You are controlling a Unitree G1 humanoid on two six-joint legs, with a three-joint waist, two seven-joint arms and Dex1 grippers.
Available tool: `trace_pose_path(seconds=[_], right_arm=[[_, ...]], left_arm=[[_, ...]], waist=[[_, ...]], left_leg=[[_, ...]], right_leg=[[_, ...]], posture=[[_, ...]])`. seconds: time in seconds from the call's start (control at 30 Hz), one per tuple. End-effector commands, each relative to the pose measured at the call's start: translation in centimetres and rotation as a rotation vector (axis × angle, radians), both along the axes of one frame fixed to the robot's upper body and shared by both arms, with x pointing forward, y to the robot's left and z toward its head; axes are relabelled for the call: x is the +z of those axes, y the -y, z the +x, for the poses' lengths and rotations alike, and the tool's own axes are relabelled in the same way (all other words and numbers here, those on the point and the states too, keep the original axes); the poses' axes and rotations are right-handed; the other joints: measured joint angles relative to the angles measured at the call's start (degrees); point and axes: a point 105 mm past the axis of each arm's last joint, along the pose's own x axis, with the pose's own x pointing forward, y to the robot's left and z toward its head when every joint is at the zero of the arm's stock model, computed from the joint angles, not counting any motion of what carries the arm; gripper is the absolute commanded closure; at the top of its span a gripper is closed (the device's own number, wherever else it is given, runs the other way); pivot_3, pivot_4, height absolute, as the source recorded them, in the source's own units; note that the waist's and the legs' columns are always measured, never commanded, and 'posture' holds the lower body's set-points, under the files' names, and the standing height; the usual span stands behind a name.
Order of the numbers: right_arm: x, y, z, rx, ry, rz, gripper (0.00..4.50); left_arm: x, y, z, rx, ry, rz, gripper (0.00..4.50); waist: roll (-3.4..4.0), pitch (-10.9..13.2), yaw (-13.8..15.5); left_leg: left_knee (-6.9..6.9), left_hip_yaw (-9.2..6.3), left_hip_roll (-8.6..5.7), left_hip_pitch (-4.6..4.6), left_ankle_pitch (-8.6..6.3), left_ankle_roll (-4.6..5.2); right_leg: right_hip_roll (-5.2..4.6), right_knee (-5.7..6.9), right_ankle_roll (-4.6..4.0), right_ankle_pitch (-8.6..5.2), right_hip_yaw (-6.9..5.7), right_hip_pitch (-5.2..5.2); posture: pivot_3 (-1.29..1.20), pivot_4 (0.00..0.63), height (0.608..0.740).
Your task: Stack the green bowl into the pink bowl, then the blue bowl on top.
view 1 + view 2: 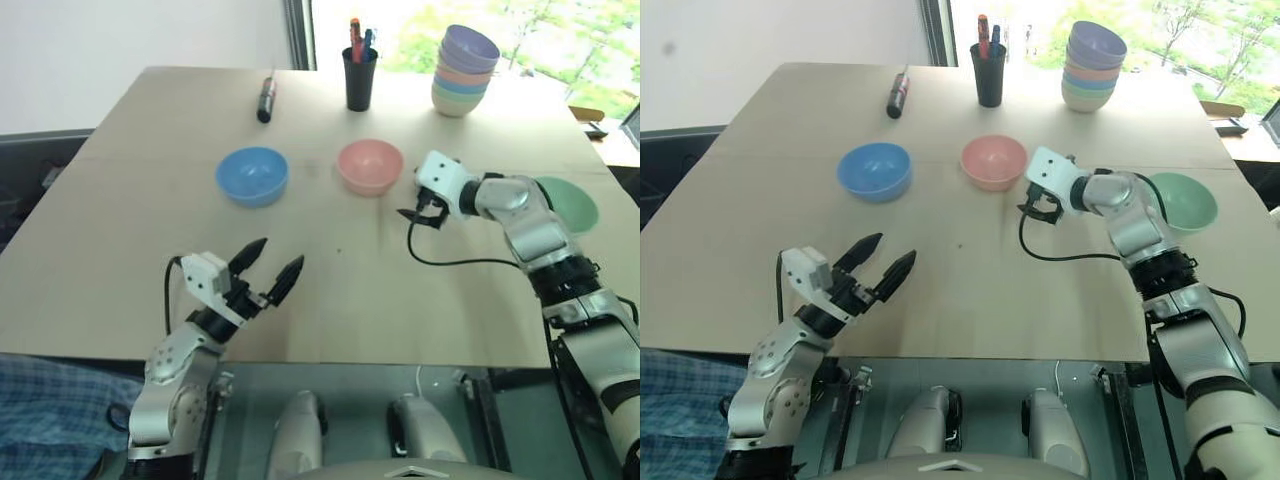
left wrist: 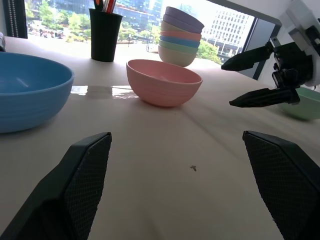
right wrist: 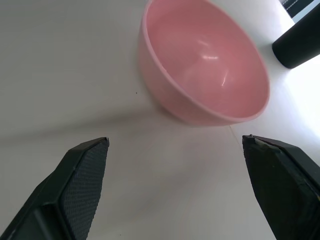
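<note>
Both arms hover, right gripper (image 1: pixel 420 212) beside pink bowl (image 1: pixel 369 165).

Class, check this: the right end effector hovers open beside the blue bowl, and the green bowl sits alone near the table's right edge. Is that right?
One detail is wrong. The right end effector is open beside the pink bowl, not the blue bowl, as the right eye view shows. The green bowl does sit alone near the table's right edge.
</note>
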Motion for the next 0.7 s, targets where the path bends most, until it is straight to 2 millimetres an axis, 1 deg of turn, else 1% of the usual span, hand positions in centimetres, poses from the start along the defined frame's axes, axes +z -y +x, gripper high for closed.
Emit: trace_pose_path(seconds=[0.03,0.2,0.37,0.7], right_arm=[[1.5,-2.2,1.8,0.060,0.058,-0.087,0.00],[1.9,-3.9,3.0,0.070,0.074,-0.107,0.00],[1.9,-5.4,3.6,0.087,0.090,-0.132,0.00],[0.6,-6.0,4.2,0.076,0.073,-0.236,0.00]], left_arm=[[1.1,-0.1,-1.7,0.049,0.062,0.025,0.06],[1.0,-0.3,-2.3,0.070,0.064,0.027,0.06],[0.9,-0.6,-2.4,0.085,0.067,0.033,0.06],[0.7,-0.6,-2.5,0.072,0.072,0.033,0.06]], waist=[[0.02,0.02,-0.72],[0.02,0.02,-0.92],[0.02,0.02,-0.98],[0.04,0.03,-1.54]], left_leg=[[-0.02,0.10,0.02,0.05,0.00,0.00],[-0.06,0.08,0.05,0.05,0.00,0.00],[-0.06,0.10,0.04,0.02,0.00,0.00],[-0.10,0.12,0.04,0.02,0.00,-0.01]], right_leg=[[0.01,0.04,0.00,0.01,0.09,-0.06],[0.03,0.07,-0.02,0.00,0.04,-0.08],[0.01,0.05,-0.02,0.00,0.04,-0.10],[0.00,0.05,-0.02,0.00,0.05,-0.12]], posture=[[0.00,0.150,0.740],[0.00,0.150,0.740],[0.00,0.150,0.740],[0.00,0.150,0.740]])
